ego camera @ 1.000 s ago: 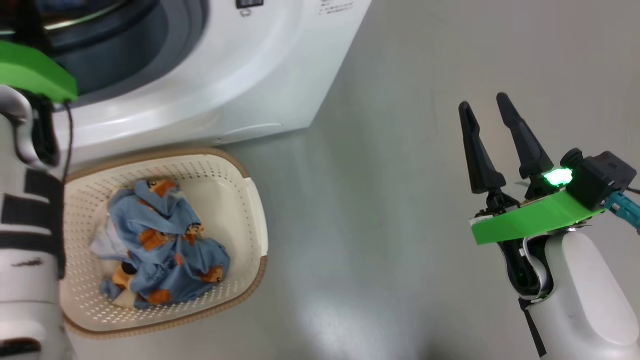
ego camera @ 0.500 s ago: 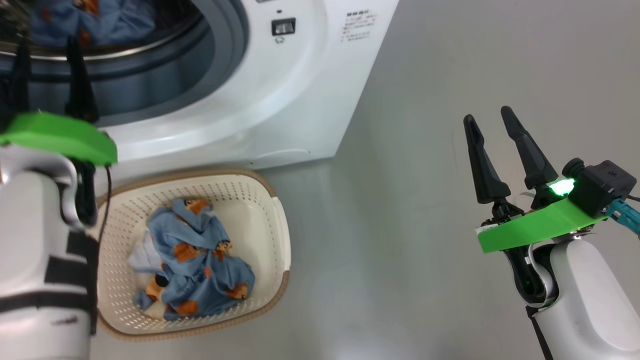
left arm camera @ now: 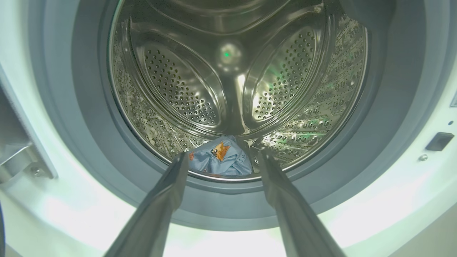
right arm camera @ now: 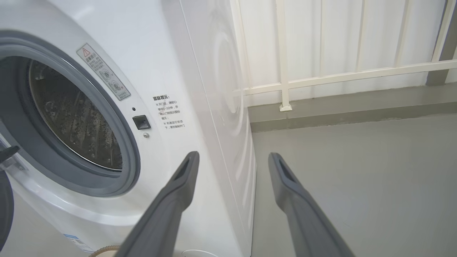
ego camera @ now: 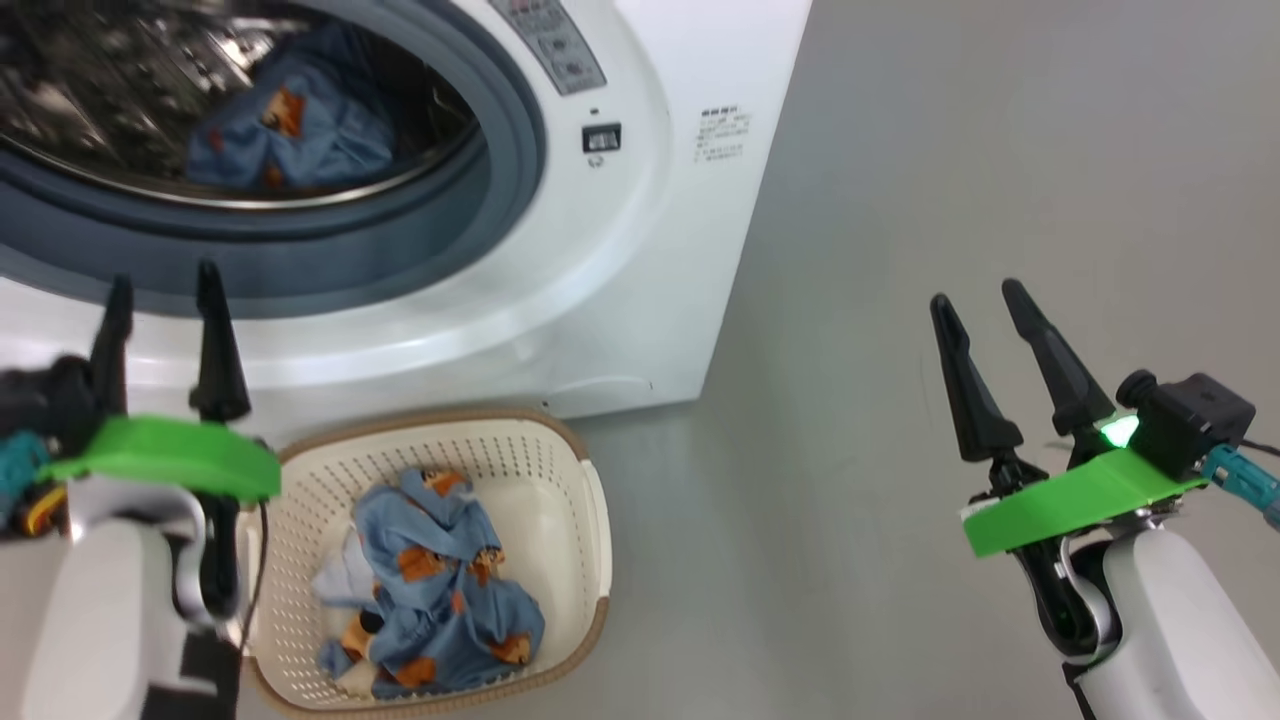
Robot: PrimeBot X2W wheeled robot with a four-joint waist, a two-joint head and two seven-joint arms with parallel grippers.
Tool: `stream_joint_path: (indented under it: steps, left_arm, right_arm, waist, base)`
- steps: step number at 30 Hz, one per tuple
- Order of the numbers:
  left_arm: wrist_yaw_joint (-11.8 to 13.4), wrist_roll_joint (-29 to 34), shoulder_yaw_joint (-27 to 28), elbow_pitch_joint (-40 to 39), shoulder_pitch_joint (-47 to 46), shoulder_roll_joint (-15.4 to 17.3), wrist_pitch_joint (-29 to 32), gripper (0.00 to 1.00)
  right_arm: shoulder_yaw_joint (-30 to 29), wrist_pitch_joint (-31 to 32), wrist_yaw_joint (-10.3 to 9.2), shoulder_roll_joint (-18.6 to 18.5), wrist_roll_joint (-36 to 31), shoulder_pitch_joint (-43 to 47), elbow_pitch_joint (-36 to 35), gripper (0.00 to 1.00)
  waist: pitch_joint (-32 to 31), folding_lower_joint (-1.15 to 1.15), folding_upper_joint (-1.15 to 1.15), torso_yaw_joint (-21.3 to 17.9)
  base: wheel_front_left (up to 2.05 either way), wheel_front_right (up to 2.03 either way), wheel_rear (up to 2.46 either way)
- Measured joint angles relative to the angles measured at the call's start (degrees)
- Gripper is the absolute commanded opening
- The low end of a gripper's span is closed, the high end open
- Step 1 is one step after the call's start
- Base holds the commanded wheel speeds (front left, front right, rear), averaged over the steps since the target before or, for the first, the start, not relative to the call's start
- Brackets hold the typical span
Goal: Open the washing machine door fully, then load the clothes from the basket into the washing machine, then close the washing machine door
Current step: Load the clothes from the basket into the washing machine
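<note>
Lying in basket (ego camera: 587, 520) and drum (ego camera: 100, 90): blue clothes (ego camera: 440, 590); left end effector (ego camera: 163, 280) and right end effector (ego camera: 975, 293) gape empty.

Bright, even indoor light — pale glare pools on the floor (ego camera: 800, 520) right of the washing machine (ego camera: 640, 230). Its steel drum (left arm camera: 235, 89) glints, with green reflections; its white lower front washes out. The left arm (ego camera: 100, 600) before the machine is blurred — wrist views bow at the edges.
</note>
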Motion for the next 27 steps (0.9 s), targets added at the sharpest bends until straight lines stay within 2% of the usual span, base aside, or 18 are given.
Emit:
stream_joint_path:
  steps: [20, 27]
  left_arm:
    - [0.48, -0.03, 0.58, -14.04, 21.38, -2.65, 0.0, 1.0]
    - [1.07, -1.3, 0.59, -15.75, 25.76, -3.6, 0.0, 1.0]
  right_arm:
    - [0.69, 0.0, 0.0, -0.79, 0.44, 6.13, 1.44, 1.0]
    - [0.74, 0.0, 0.0, -0.88, 0.47, 8.39, 1.69, 1.0]
  waist:
    - [-10.36, 0.0, 0.0, 2.54]
    - [-13.23, 0.0, 0.0, 3.34]
  base:
    - [0.0, 0.0, 0.0]
    - [0.0, 0.0, 0.0]
